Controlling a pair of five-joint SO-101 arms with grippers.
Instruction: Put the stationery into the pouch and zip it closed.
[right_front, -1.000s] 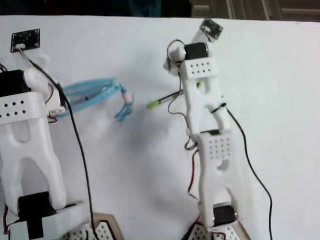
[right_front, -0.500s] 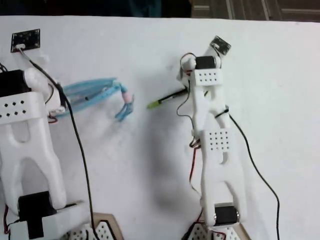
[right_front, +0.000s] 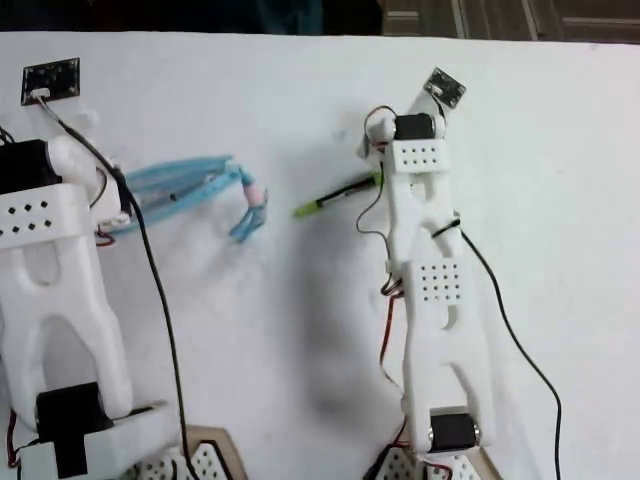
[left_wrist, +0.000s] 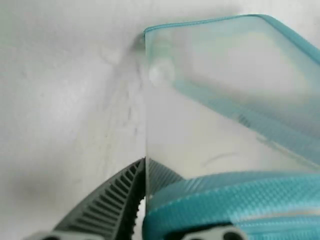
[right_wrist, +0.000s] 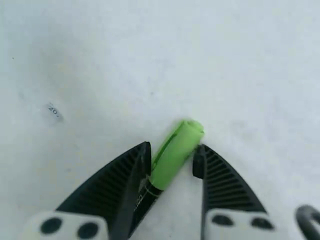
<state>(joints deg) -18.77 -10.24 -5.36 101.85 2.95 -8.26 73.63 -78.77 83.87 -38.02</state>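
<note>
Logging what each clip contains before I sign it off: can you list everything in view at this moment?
pouch: 1, clear with blue trim, on the table's left part, one edge in the left hand
strap: 1, blue with a pink bead, at the pouch's right end
pen: 1, black with a green cap, lying mid-table, right of the pouch
circuit boards: 2, black, one far left, one at the right arm's far end, cabled
table: 1, white, under everything
left arm: 1, white, beside the pouch
right arm: 1, white, stretched to the pen
left hand: 1, grey, shut on the pouch's edge
right hand: 1, black, open astride the pen's green cap
</note>
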